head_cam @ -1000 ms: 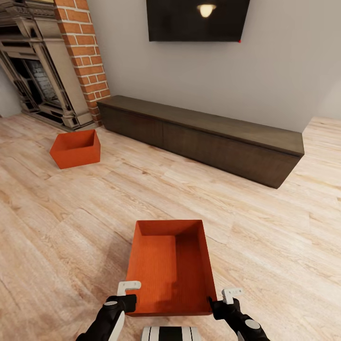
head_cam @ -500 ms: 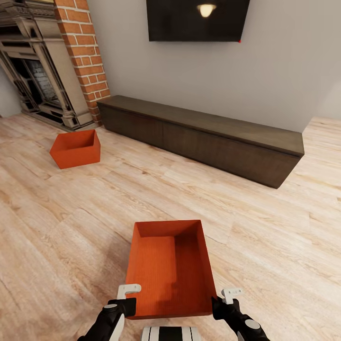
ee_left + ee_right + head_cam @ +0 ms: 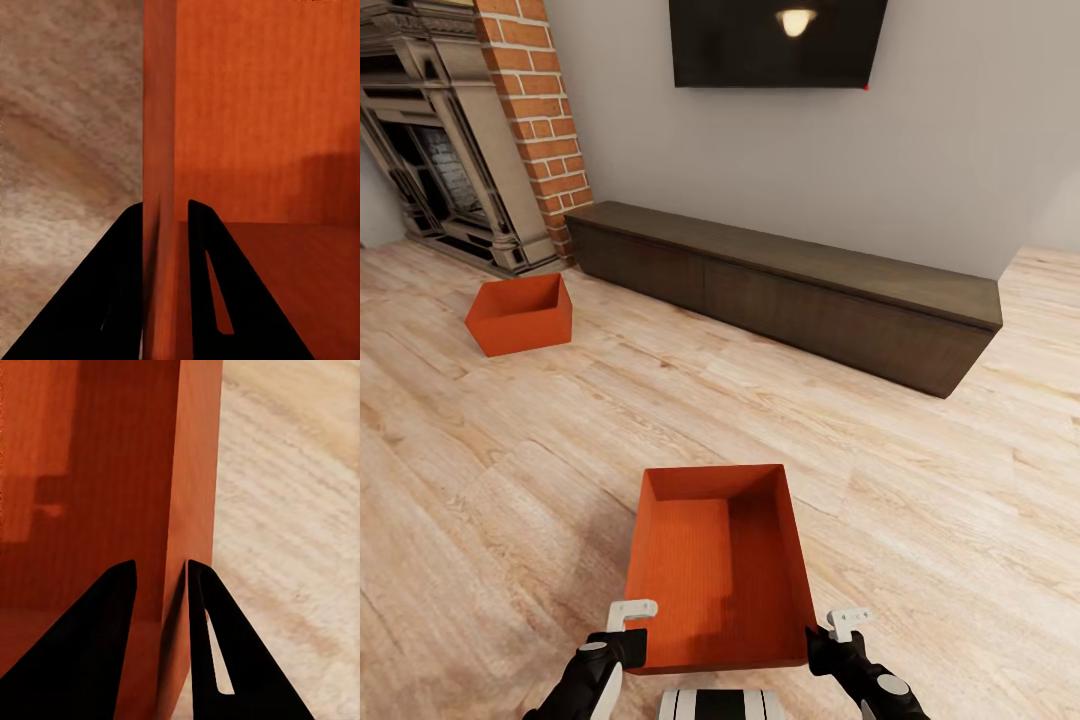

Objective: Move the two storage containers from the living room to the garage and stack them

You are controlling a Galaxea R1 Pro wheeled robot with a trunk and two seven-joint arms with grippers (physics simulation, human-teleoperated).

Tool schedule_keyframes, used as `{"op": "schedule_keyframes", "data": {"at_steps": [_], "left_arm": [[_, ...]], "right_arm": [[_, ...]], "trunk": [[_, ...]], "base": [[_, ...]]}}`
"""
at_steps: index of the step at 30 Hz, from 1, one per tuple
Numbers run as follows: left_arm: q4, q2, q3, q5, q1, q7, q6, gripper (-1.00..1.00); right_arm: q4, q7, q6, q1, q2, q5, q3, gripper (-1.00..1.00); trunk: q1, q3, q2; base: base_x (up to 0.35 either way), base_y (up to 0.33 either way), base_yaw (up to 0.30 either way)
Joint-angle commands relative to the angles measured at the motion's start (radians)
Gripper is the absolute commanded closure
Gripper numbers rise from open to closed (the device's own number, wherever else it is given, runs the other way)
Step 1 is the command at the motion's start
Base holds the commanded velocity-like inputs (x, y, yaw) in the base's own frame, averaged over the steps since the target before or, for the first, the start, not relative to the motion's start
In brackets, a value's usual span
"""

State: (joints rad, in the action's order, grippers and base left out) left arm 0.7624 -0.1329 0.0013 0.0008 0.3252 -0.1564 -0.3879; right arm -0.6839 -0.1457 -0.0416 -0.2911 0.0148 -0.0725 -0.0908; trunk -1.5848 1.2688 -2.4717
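Left claw [image 3: 628, 626] clamps the left wall of the near storage container [image 3: 715, 570]; in the left wrist view its two dark fingers [image 3: 112, 292] sit tight on either side of the thin orange wall. Right claw [image 3: 828, 637] is closed on the opposite wall in the same way, one finger [image 3: 90, 637] inside, one outside. The bin sits between the two claws, open top up, over the light wood plank floor [image 3: 920, 520]. Second storage container [image 3: 520, 314] stands on the planks well ahead of the left claw, near the brick fireplace [image 3: 450, 130]. Long dark cabinet [image 3: 790, 290] along the wall beyond, TV [image 3: 775, 40] above.
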Motion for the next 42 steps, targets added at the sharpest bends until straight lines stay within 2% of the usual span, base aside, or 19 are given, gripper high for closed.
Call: {"op": "schedule_keyframes", "data": {"at_steps": [1,4,24,42], "left_arm": [[0.002,0.001,0.002,-0.013,0.000,-0.009,-0.008,1.00],[0.002,0.001,0.002,-0.013,0.000,-0.009,-0.008,1.00],[0.002,0.001,0.002,-0.019,0.000,-0.009,-0.008,1.00],[0.002,0.001,0.001,-0.021,0.000,-0.009,-0.008,1.00]], "right_arm": [[-0.002,0.000,-0.004,0.000,0.002,-0.007,-0.003,1.00],[-0.001,0.000,-0.004,0.000,0.002,-0.007,-0.003,1.00],[-0.001,0.000,-0.004,0.000,0.002,-0.007,-0.004,1.00],[-0.001,0.000,-0.004,0.000,0.002,-0.007,-0.004,1.00]], "trunk": [[0.000,0.001,0.000],[0.000,0.001,0.000],[0.077,-0.062,0.140],[0.146,-0.146,0.266]], "base": [[0.000,0.000,0.000],[0.000,0.000,0.000],[0.000,0.000,0.000],[0.000,0.000,0.000]]}}
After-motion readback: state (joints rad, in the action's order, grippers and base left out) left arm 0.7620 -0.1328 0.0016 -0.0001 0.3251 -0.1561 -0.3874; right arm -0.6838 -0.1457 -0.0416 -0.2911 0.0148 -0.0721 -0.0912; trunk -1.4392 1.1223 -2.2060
